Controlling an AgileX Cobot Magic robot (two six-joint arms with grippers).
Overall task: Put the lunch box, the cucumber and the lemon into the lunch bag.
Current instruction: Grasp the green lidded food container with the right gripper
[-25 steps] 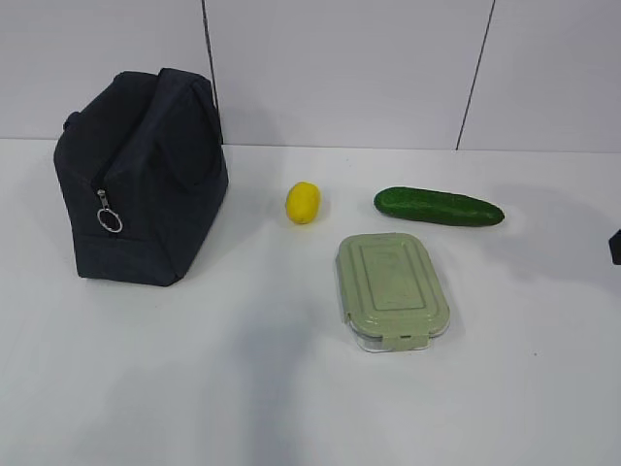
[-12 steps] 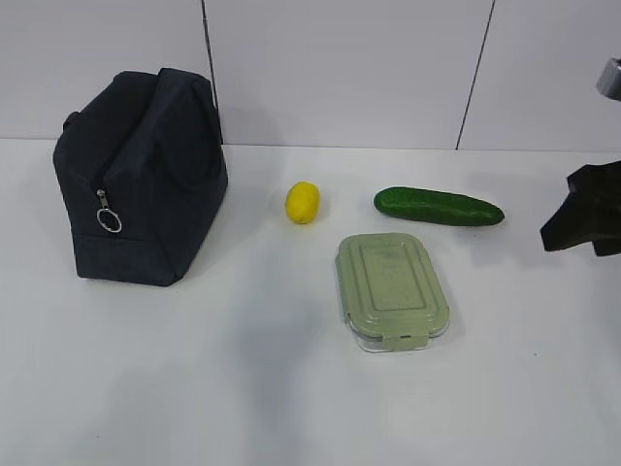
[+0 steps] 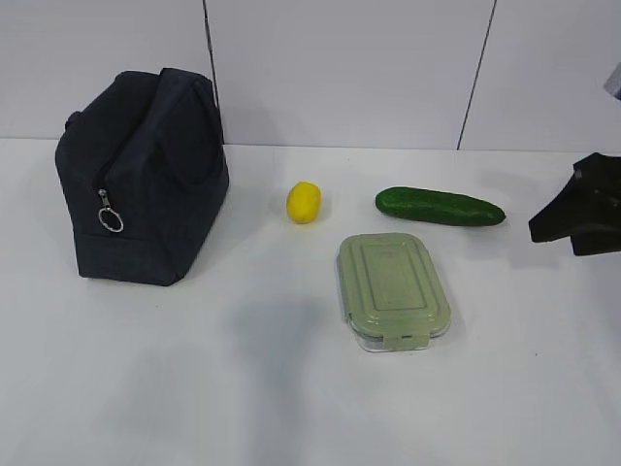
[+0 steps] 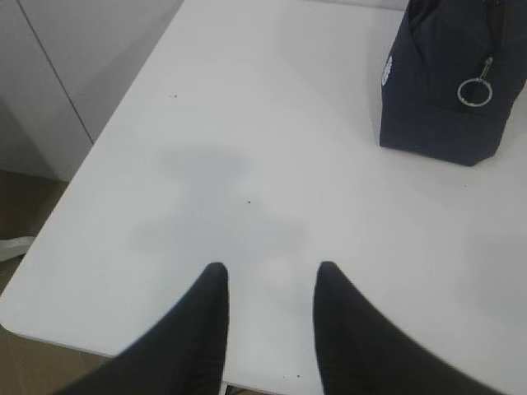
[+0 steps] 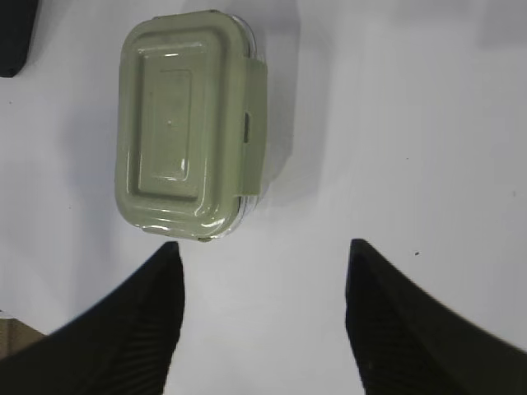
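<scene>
A plain test bench in a lab-like room, bare white table (image 3: pixel 291 388), pale panelled wall (image 3: pixel 340 68) behind with dark seams, no household furnishings showed.

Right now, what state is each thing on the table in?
lunch bag: upright, zipped shut.
lunch box: flat, lid clipped on.
lemon: loose on table.
cucumber: lying flat.
left gripper: open, empty.
right gripper: open, empty, above table.
</scene>
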